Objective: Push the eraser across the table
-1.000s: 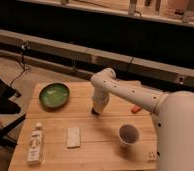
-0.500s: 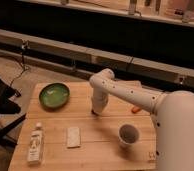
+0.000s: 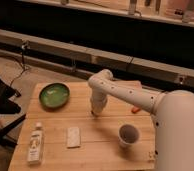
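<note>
Near the middle of the table (image 3: 104, 149), right at the tip of my gripper (image 3: 95, 113), there is a small dark patch that I take to be the eraser (image 3: 93, 116). It is so tucked in against the tip that I cannot say whether I am touching it or just beside it. Whether my gripper is spread or pressed together I cannot tell either. It points straight down at the wood, which suits a push: held low and upright, it can bear on the side of the block rather than ride over it. My arm (image 3: 127, 95) reaches in from the right side of the table, elbow raised, so the wrist hangs over the centre, away from most of what stands on the table. To the left of the gripper, towards the far corner, is the green bowl (image 3: 55, 95), well apart. In front of it lies the pale flat pad (image 3: 73, 137), and nearer the left edge lies a bottle (image 3: 36, 144). The white cup (image 3: 128, 135) is at the near right, and a small orange thing (image 3: 135, 109) shows just under my forearm. I judge the push to be at its start, with bare planks to slide over between bowl and cup; the cup and the pad are what I must steer clear of.
</note>
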Action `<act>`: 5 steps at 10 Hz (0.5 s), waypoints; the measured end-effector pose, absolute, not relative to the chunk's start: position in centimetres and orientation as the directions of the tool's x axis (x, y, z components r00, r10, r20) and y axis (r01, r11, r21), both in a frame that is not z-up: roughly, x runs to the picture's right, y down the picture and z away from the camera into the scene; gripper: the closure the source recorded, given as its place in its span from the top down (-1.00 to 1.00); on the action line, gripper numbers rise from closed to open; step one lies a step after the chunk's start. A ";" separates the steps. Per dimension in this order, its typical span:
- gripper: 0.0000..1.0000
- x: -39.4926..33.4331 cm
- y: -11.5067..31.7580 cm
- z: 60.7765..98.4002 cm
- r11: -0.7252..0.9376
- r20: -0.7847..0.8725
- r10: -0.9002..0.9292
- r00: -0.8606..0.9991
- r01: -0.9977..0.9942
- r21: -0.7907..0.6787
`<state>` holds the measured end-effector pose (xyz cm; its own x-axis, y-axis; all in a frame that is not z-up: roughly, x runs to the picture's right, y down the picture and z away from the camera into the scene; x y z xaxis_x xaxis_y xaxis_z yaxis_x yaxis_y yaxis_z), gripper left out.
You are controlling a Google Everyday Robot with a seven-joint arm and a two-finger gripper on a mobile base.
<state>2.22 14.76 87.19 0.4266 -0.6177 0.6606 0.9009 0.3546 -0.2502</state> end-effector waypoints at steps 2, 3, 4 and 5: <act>-1.00 2.5 14.6 87.1 0.357 0.655 -0.620 0.432 0.899 -0.254; -1.00 2.7 14.4 87.0 0.364 0.649 -0.620 0.440 0.895 -0.259; -1.00 2.9 14.3 87.0 0.367 0.646 -0.620 0.446 0.892 -0.263; -1.00 3.0 14.3 87.1 0.368 0.642 -0.621 0.450 0.890 -0.267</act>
<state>3.01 14.26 87.10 0.4495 -0.6207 0.6424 0.8905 0.3684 -0.2672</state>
